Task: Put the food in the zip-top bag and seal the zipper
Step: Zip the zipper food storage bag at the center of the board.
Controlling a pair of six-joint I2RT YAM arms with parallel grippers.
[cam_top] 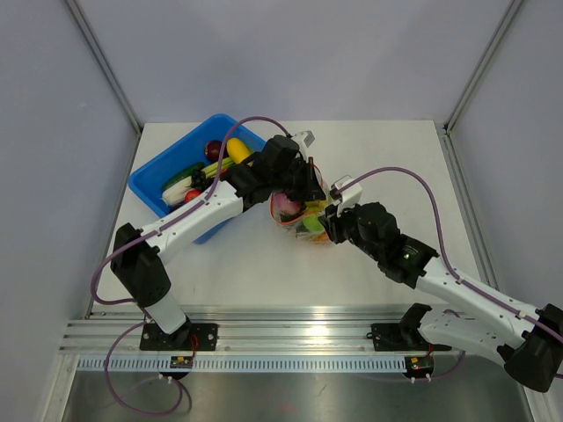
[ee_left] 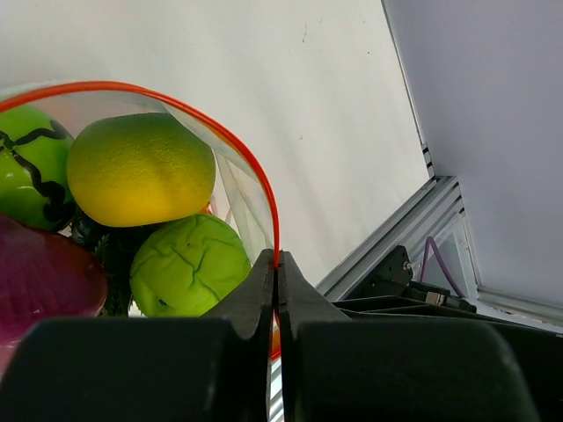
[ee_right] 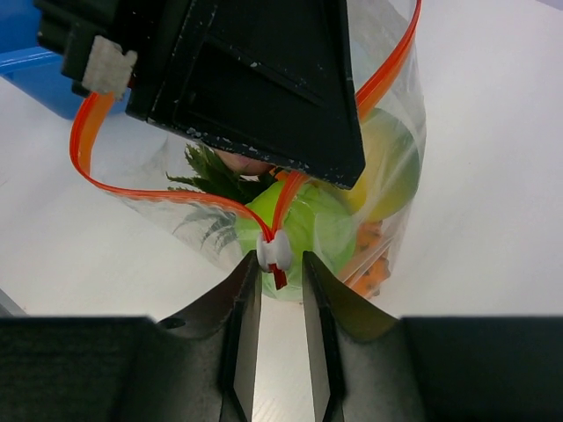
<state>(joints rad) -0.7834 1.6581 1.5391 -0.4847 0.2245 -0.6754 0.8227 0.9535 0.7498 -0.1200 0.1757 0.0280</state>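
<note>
A blue rectangular bin [cam_top: 157,178] is set on the far left part of a white surface [cam_top: 264,272]. The surface is bordered along its near edge by a slotted aluminium rail [cam_top: 290,338] and is enclosed on three sides by pale grey panels [cam_top: 53,132].

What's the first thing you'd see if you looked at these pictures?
The clear zip-top bag in the middle of the table, stuffed with bright toy food like a yellow lemon. The left gripper pinches its orange-red zipper, and the right gripper frames the white slider. A blue bin sits back left.
</note>
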